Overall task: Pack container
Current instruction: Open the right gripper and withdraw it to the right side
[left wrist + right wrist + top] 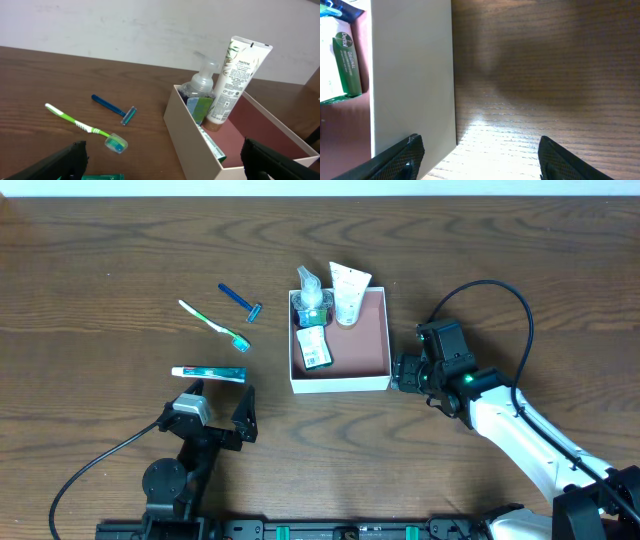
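Scene: dark brown wood-grain table (100, 280), two arms at its near edge.

Task object: the square, shallow white-walled container (340, 384) with a dusty pink-brown inside sits near the table's middle, a little right of centre. Its right half is bare floor.

Contents, all in the left and far part of the box:
- clear plastic pump bottle (310, 295), upright in the far left corner
- white squeeze tube (235, 80) with green leaf print (label reads PANTENE), leaning on the far wall just right of the bottle, cap end down
- flat green-and-white packet (314, 347), lying against the left wall, near side of the bottle

Loose on the table, left of the container:
- blue disposable razor (240, 302), nearest the box
- green-and-white toothbrush (213, 324) with a clear cap over its head, just left of the razor
- long teal-and-white toothpaste pack (208, 373), nearer the arms than the toothbrush

Left gripper (218, 408): jaws wide apart, nothing between them. It is well above the table, just on the near side of the toothpaste pack and well apart from the container.

Right gripper (400, 370): jaws spread, holding nothing. It sits just outside the container's right wall by the near right corner. In the right wrist view the white wall fills the left side, with one finger in front of it. I cannot tell whether finger and wall touch.
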### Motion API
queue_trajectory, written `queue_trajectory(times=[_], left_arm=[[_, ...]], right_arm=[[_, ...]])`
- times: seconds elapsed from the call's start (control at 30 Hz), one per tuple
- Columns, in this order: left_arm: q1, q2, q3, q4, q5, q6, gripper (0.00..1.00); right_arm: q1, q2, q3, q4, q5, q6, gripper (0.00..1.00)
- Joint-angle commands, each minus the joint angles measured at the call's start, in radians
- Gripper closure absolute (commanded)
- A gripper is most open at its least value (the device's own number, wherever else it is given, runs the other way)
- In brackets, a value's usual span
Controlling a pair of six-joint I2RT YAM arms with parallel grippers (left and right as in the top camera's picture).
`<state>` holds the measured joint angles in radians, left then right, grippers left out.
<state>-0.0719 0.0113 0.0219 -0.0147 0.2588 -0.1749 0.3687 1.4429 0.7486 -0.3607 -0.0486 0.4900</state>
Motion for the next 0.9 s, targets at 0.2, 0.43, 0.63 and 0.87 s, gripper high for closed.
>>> queue_trajectory(times=[0.2, 0.43, 0.63, 0.87], left_arm=[[0.006, -0.001, -0.018, -0.034, 0.01, 0.014, 0.02], [0.006, -0.001, -0.018, -0.034, 0.01, 0.014, 0.02], [0.006, -0.001, -0.018, -0.034, 0.01, 0.014, 0.02], [0.006, -0.001, -0.018, -0.034, 0.01, 0.015, 0.02]], right_arm=[[-0.15, -0.015, 0.058, -0.047, 0.085, -0.07, 0.07], [-0.363, -0.027, 0.209, -0.131, 0.073, -0.187, 0.01], [-0.51, -0.027, 0.276, -0.152, 0.097, -0.196, 0.01], [-0.587, -0.027, 0.278, -0.156, 0.104, -0.196, 0.01]])
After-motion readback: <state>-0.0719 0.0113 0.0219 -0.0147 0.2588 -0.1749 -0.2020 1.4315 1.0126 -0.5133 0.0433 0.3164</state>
